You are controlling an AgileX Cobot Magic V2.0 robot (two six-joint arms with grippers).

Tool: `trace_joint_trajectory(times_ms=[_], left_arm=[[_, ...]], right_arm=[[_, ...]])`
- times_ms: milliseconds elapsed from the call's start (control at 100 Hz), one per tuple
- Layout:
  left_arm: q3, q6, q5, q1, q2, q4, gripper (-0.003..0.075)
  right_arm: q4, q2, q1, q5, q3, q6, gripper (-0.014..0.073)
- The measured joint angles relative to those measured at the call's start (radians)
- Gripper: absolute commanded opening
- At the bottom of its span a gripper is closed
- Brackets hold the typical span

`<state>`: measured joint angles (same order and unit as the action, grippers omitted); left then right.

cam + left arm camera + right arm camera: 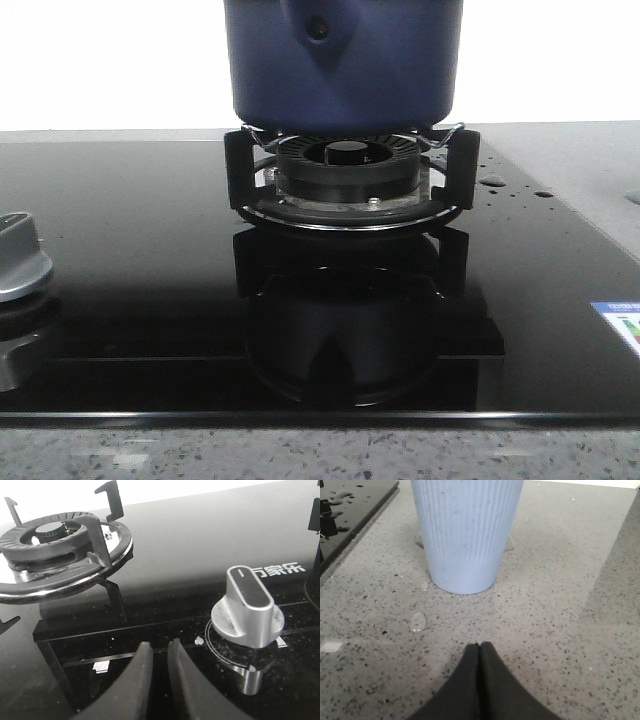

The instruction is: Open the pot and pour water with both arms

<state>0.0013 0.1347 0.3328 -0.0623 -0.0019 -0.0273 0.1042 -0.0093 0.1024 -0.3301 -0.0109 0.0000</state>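
Note:
The dark blue pot (345,60) stands on the black burner ring (345,165) in the middle of the front view. Its top is cut off by the frame, so no lid shows. Its triangular handle mount with the rivet faces me. Neither gripper shows in the front view. My left gripper (159,644) hovers low over the black glass hob, its fingers a narrow gap apart and empty. The pot is out of the left wrist view. My right gripper (479,645) is shut and empty over the speckled counter. The pot is out of that view too.
A silver knob (247,605) sits just beside the left fingers and also shows in the front view (20,255). An empty burner (55,540) lies beyond them. A pale blue ribbed cup (465,530) stands just ahead of the right gripper. Water drops (492,182) lie on the hob.

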Motion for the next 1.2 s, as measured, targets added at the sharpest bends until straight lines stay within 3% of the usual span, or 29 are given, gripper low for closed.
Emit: trace_joint_trajectory(times_ms=[820, 920, 1120, 1200], left_arm=[[0.000, 0.000, 0.000, 0.000, 0.000, 0.000, 0.0027], [0.000, 0.000, 0.000, 0.000, 0.000, 0.021, 0.0027], [0.000, 0.000, -0.014, 0.000, 0.000, 0.078, 0.0027], [0.000, 0.000, -0.061, 0.000, 0.000, -0.004, 0.0027]], right_arm=[[0.000, 0.000, 0.000, 0.000, 0.000, 0.000, -0.0065], [-0.008, 0.000, 0.000, 0.058, -0.004, 0.000, -0.0065], [-0.293, 0.000, 0.000, 0.265, -0.005, 0.000, -0.0065], [-0.372, 0.000, 0.000, 0.299, -0.005, 0.000, -0.0065]])
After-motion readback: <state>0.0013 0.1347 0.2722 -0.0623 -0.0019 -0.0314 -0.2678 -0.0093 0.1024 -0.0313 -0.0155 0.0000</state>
